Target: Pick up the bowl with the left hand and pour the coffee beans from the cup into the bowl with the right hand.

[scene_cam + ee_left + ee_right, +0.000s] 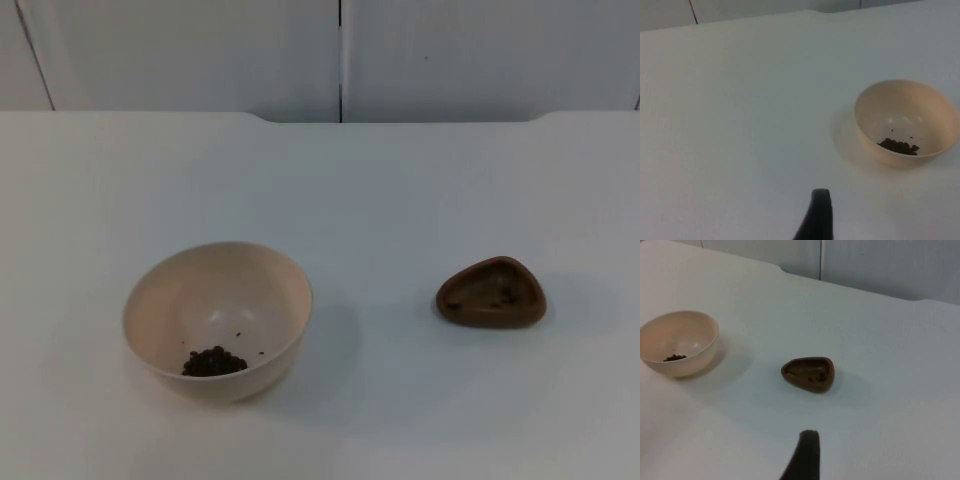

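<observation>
**Beans in the bowl, cup set down apart**

The bowl (217, 320), cream and round, stands upright on the white surface (380, 190). A small heap of dark beans (213, 362) lies inside it, against the wall nearest the top camera, with a few loose beans scattered just beside the heap. The rest of the bowl's inside is bare.

The cup (491, 292), a small brown vessel with a rounded, almost triangular rim, sits on the surface well apart from the bowl, on the right arm's side of it. It stands with its mouth up; its inside looks dark and mottled, and whether any beans are left in it cannot be told. Nothing touches either the bowl or the cup.

In the left wrist view the bowl (906, 122) stands beyond the left pincer (816, 215), of which one black fingertip is seen, clear of the bowl and holding nothing in sight. How far its jaws are parted cannot be told.

In the right wrist view the cup (808, 373) lies beyond the right pincer (804, 455), with the bowl (679, 342) farther off to the cup's side. One black fingertip is seen here too, apart from the cup; its opening cannot be told.

Behind the bowl and cup, the surface ends at the grey wall (200, 50).
</observation>
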You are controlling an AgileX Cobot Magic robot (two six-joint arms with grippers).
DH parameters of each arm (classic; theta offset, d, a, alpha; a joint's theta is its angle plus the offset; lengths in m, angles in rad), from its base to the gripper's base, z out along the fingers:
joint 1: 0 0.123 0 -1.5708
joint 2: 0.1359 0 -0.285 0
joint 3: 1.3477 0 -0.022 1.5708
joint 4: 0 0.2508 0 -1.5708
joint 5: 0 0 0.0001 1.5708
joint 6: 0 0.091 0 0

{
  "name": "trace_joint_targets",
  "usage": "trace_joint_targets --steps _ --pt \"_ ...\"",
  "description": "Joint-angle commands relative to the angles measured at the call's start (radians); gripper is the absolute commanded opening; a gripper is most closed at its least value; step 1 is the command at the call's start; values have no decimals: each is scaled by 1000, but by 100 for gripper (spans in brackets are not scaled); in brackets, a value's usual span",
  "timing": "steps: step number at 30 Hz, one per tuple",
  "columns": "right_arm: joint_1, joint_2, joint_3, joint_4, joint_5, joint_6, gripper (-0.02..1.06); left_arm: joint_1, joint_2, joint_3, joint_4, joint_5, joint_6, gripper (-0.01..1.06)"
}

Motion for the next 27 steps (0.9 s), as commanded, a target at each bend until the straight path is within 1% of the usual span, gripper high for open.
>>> trace_joint_targets --steps 1,2,5,7,9,12,20,27 --pt "6 -4 6 -6 33 -13 75 -2 -5 5 9 1 -9 73" --pt "6 -4 6 -6 33 -13 75 -2 -5 5 9 1 -9 73" --pt "6 -4 6 -6 75 -13 75 -2 -5 5 9 1 -9 73" --pt "6 -4 8 -6 75 -13 75 -2 -5 5 9 1 -9 73" --pt "6 -4 22 -6 65 -13 75 -2 -5 5 9 1 -9 73" --pt "6 -4 47 4 21 -13 75 -2 -5 5 9 1 -9 73" --pt "6 -4 47 5 21 -11 75 -2 -5 5 9 1 -7 73" --pt "6 -4 47 32 21 -11 75 -2 -5 5 9 1 -7 73"
